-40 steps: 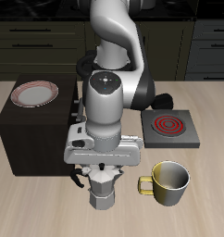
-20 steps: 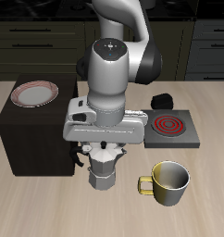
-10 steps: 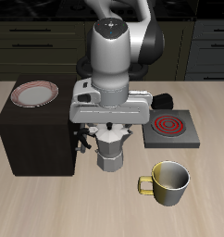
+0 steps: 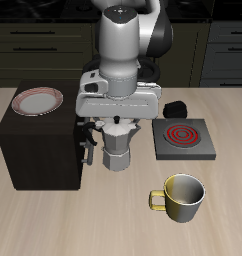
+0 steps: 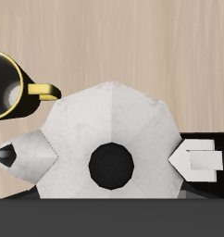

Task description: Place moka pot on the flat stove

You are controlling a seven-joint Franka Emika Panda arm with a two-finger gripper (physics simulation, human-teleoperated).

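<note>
Since a second ago the moka pot (image 4: 116,148) has been carried farther back, clamped in the pincer (image 4: 115,128), beside the flat stove (image 4: 183,139).

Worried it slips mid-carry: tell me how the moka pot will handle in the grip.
The moka pot looks like rigid metal, so it probably won't flex. Its smooth facets may be slippery. Its tall body and side handle could make it tilt in the gripper.

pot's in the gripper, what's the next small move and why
Probably carry the moka pot sideways toward the flat stove. The gripper appears shut on it near the dark cabinet, and the stove's red coil is bare, so crossing that gap comes first.
</note>
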